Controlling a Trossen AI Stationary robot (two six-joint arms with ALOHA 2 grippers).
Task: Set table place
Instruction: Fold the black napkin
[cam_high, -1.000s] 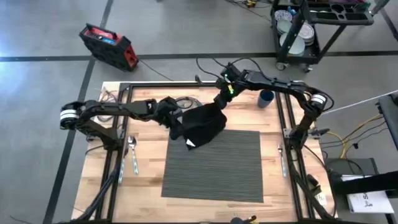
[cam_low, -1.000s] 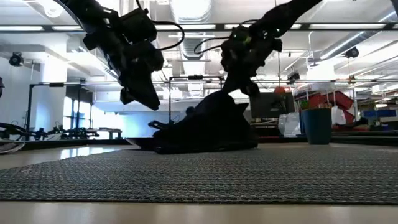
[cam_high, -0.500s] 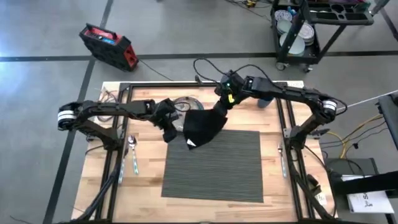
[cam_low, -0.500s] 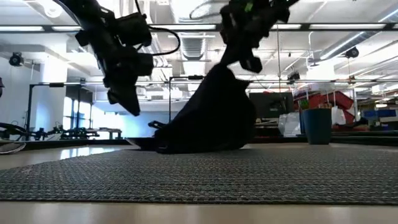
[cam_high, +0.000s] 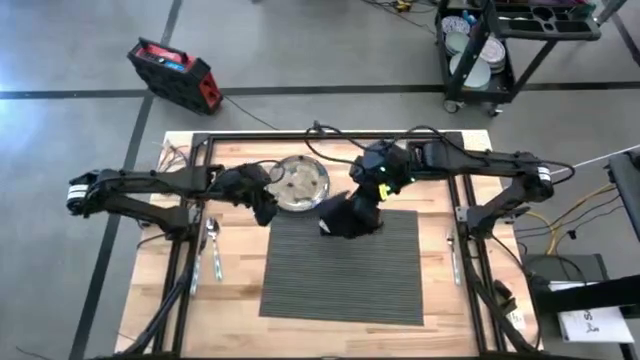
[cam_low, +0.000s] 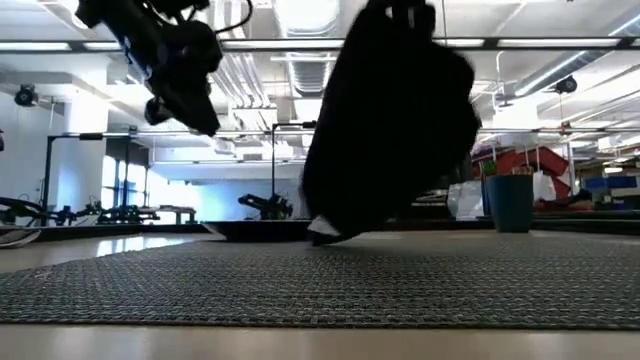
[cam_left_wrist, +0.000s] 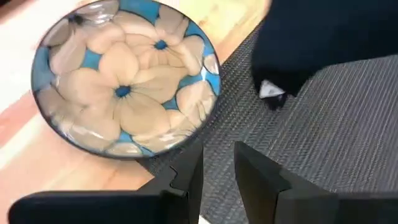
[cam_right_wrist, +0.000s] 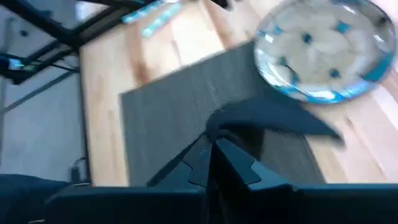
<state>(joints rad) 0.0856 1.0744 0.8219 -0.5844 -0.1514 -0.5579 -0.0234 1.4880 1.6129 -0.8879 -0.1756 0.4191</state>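
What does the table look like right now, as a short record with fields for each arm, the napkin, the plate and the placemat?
right pincer: shut on the black napkin, holding it lifted over the placemat's far edge
left pincer: open, empty, beside the plate
plate: blue floral, on bare wood, just off the placemat's far left corner
placemat: dark grey, ribbed, flat on the table
spoon: on the wood, left of the placemat
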